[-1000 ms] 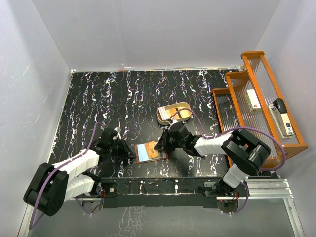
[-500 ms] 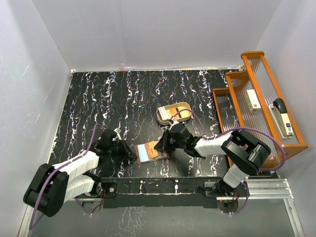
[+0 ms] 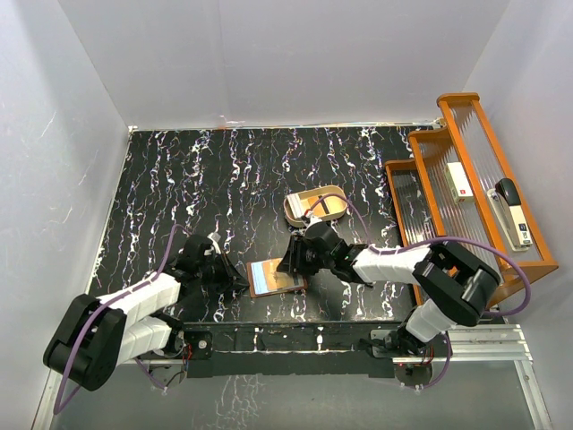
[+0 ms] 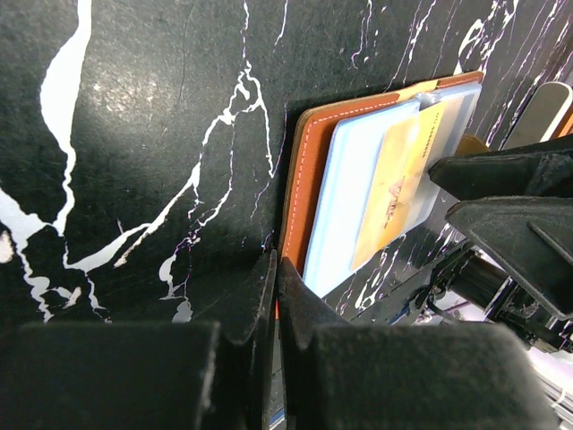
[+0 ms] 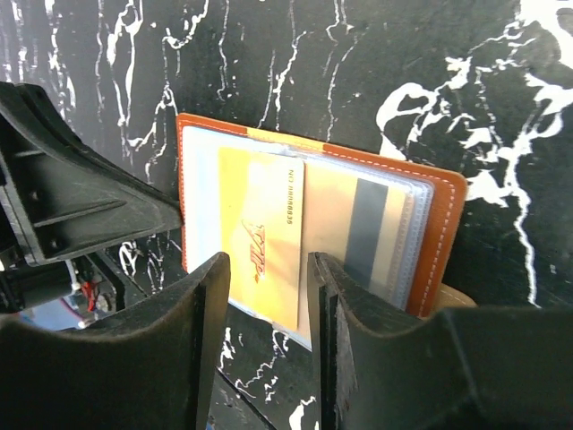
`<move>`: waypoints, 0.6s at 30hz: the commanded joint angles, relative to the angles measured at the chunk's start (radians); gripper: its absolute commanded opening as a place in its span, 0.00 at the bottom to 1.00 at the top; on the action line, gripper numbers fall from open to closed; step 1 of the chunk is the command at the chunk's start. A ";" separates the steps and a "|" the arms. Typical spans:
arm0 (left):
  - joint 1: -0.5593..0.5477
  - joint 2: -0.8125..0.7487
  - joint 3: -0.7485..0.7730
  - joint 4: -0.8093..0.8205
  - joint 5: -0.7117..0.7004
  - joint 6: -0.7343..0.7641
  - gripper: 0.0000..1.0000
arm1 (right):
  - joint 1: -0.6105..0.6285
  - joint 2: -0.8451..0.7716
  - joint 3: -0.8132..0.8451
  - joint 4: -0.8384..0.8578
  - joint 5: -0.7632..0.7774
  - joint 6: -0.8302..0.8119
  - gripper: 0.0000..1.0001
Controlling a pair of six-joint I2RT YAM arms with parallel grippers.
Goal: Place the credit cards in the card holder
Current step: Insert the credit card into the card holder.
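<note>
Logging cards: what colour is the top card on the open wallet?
The card is yellow-orange, clearest in right wrist view.

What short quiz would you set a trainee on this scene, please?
1. True or false: the wallet lies open on the table.
2. Fill in: the right gripper is open over a yellow ___.
3. Which is shut? A the left gripper; B the right gripper; C both.
Key: 1 true; 2 card; 3 A.
</note>
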 commanded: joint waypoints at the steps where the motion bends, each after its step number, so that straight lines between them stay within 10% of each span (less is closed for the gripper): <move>1: -0.004 0.015 -0.002 -0.015 -0.005 0.011 0.01 | 0.001 -0.036 0.054 -0.110 0.053 -0.069 0.39; 18: -0.004 0.019 0.005 -0.022 -0.003 0.013 0.01 | 0.055 0.048 0.074 -0.029 0.025 -0.032 0.43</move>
